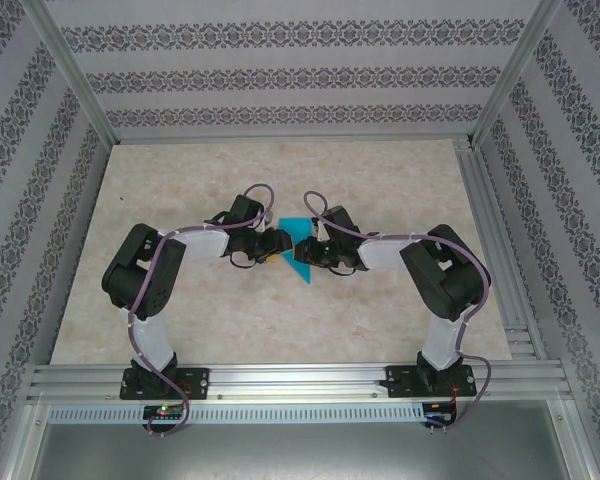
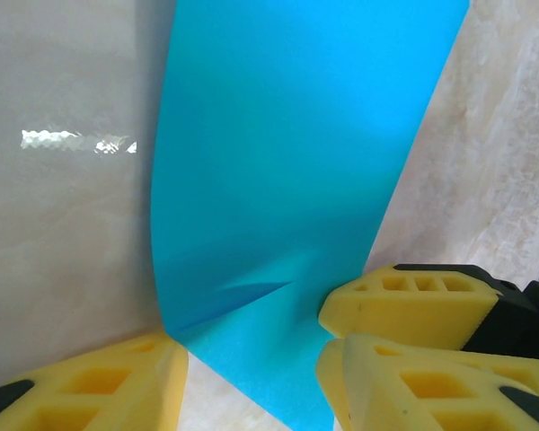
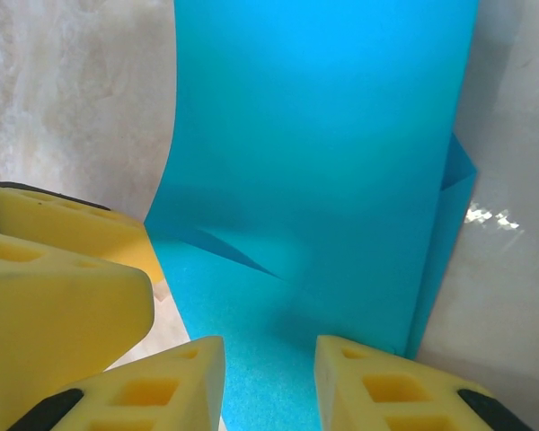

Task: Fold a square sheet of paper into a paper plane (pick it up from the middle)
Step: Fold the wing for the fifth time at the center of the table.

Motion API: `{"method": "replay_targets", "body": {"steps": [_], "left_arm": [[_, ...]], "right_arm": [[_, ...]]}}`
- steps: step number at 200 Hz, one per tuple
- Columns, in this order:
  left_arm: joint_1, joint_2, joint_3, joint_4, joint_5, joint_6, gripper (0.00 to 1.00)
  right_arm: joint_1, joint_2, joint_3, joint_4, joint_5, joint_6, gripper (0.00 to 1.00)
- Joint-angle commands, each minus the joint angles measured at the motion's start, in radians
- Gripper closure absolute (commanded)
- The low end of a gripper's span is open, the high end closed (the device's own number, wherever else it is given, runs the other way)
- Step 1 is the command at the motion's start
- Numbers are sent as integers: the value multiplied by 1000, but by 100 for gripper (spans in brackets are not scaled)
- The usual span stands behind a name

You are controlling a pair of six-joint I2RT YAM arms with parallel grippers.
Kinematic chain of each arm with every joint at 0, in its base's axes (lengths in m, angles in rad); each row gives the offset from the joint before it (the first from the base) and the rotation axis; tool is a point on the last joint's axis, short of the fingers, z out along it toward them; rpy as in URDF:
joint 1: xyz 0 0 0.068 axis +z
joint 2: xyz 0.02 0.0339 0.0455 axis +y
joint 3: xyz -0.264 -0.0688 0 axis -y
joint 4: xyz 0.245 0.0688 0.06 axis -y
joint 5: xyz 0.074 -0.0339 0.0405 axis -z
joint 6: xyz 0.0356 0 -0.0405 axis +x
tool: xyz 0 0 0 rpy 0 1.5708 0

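From above: a marbled table inside patterned walls; teal paper at its middle, between both arms; left wrist: the paper curves upward, creased, its lower edge between the left gripper's parted jaws; right wrist: the right gripper's jaws gape astride it; a second layer peeks out at right.

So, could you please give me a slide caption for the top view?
Left pincer and right pincer meet at a teal paper sheet in the middle of the table.
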Motion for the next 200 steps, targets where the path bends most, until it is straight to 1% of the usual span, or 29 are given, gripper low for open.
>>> {"method": "replay_targets", "body": {"steps": [1,38,71,92,125,146,163,183,200], "left_arm": [[-11,7,22,60,37,-18,53],[-11,12,14,74,42,-23,59],[-11,24,15,91,48,-33,66],[-13,31,17,90,46,-37,73],[-18,29,19,79,35,-41,87],[-22,19,17,72,19,-46,94],[-26,5,17,57,-2,-48,97],[-32,-15,18,40,-29,-54,98],[-38,-31,23,20,-50,-60,98]], "right_arm": [[-12,7,-38,-64,19,6,68],[-24,9,-44,-55,8,-28,73],[-35,-2,-53,-18,-31,-87,73],[-37,-22,-47,3,-37,-128,72],[-37,-65,-44,40,-22,-183,66],[-35,-98,-65,74,4,-217,59],[-34,-130,-90,99,34,-240,53],[-24,-178,-132,143,88,-279,46],[5,-232,-176,172,162,-336,43]]}}
